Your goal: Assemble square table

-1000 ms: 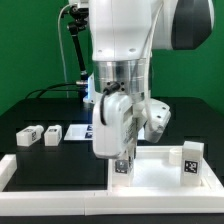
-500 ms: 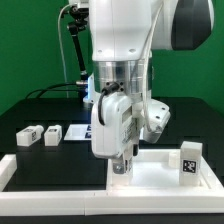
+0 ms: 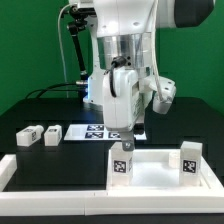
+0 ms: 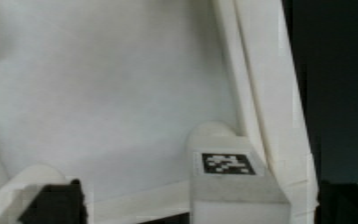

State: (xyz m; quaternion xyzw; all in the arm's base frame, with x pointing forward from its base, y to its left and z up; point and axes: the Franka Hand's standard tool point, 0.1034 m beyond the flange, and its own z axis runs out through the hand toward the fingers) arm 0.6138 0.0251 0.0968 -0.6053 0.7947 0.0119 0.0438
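Note:
The white square table top (image 3: 158, 181) lies at the exterior view's right, with its raised rim (image 4: 261, 90) running through the wrist view. Two tagged white legs stand upright on it: one (image 3: 122, 162) at the front left corner, one (image 3: 188, 160) at the right. My gripper (image 3: 126, 136) hangs open just above the left leg (image 4: 224, 172), touching nothing. Its dark fingertips (image 4: 51, 203) stand wide on either side of that leg. Two more legs (image 3: 28, 135) (image 3: 51, 133) lie loose on the black table at the exterior view's left.
The marker board (image 3: 93, 132) lies flat behind the gripper. A low white border rail (image 3: 45, 196) runs along the front and up the left side. A black cable stand (image 3: 72, 50) rises at the back left.
The gripper has opened, let go of the left leg and risen straight up. The leg stays upright on the top's corner.

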